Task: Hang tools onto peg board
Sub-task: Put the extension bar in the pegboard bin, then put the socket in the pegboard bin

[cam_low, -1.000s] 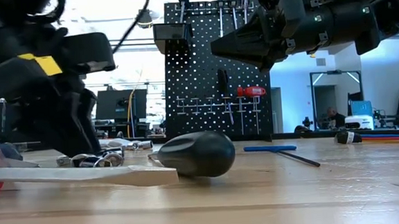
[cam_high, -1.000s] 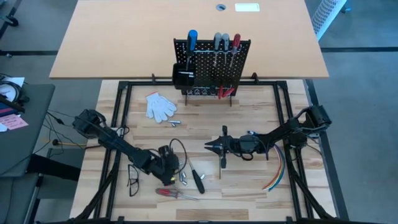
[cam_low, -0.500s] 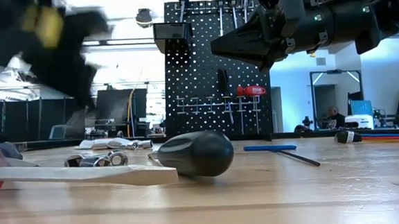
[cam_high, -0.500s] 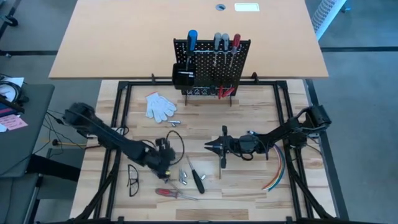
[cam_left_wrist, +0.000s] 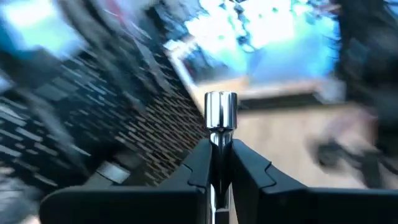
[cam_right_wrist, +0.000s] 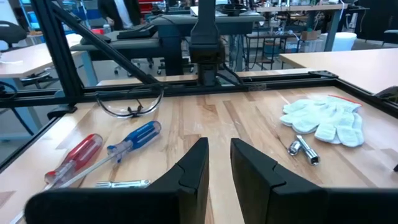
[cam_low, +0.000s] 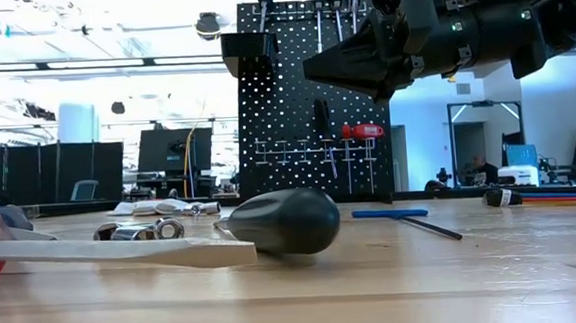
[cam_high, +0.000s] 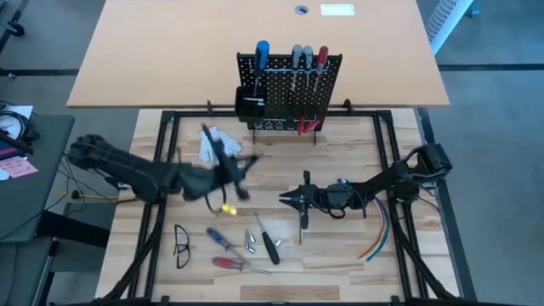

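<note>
Left gripper (cam_left_wrist: pixel 219 163): pinching a silver bit (cam_left_wrist: pixel 220 112), mid-table, near the peg board (cam_high: pixel 289 89). Step: carrying. Next, probably: place it on the board. Right gripper (cam_right_wrist: pixel 217 163): slightly parted, empty, waiting right.

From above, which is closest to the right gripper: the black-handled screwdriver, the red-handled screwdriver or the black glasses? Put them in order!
From the right gripper:
1. Black-handled screwdriver, just toward the table's near edge.
2. Red-handled screwdriver, near edge, farther left.
3. Black glasses, far left.
</note>
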### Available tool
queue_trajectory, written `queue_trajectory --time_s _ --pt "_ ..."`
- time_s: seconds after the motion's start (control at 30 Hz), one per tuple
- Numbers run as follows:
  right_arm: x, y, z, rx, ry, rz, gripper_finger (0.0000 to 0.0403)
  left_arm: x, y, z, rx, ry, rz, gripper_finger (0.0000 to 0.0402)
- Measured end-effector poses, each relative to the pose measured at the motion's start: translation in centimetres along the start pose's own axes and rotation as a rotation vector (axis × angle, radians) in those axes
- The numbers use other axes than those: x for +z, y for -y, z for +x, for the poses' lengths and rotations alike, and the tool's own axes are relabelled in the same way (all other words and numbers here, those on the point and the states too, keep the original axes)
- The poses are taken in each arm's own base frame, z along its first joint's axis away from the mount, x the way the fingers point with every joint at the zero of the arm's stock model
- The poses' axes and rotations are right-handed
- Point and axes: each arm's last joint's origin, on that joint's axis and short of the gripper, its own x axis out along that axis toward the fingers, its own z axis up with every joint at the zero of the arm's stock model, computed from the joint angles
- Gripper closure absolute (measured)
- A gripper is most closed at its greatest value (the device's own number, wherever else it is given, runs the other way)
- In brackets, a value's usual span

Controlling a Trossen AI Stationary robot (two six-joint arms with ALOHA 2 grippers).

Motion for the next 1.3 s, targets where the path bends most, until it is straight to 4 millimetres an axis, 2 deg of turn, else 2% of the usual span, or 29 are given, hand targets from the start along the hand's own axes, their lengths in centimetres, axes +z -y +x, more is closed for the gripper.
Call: queue_trajectory --time_s 0.07,0.17,0.27,0.4,0.57,0.87,1.0,1.3 --pt "0.0 0.0 0.0 -0.001 0.0 0.0 0.0326 1.5 -2.1 0.9 0.062 -0.013 0.036 0.0378" --pt "0.0 0.1 0.0 -0.005 -0.001 0.0 0.0326 2.5 -4.8 2.5 0.134 -0.054 0.067 0.0378" --pt "0.0 0.1 0.0 -0.005 -0.002 -0.001 0.0326 3.0 -7.6 3.9 0.154 -0.061 0.019 0.0378" --pt "0.0 0.1 0.0 -0.003 -0.002 -0.002 0.0326 2.4 -9.7 6.1 0.128 -0.058 -0.018 0.0377" --pt "0.0 0.1 0.0 -0.004 -0.002 -0.003 0.0326 0.5 -10.5 8.5 0.135 -0.138 0.006 0.0377" --pt "-0.1 0.1 0.0 -0.004 -0.009 -0.005 0.0326 -1.6 -10.9 10.9 0.175 -0.234 0.027 0.0372" --pt "-0.1 0.1 0.0 -0.004 -0.009 -0.005 0.0326 -2.2 -11.0 11.4 0.185 -0.261 0.057 0.0349" --pt "-0.1 0.1 0.0 -0.004 -0.009 -0.005 0.0326 -2.2 -11.3 11.3 0.187 -0.27 0.09 0.0299"
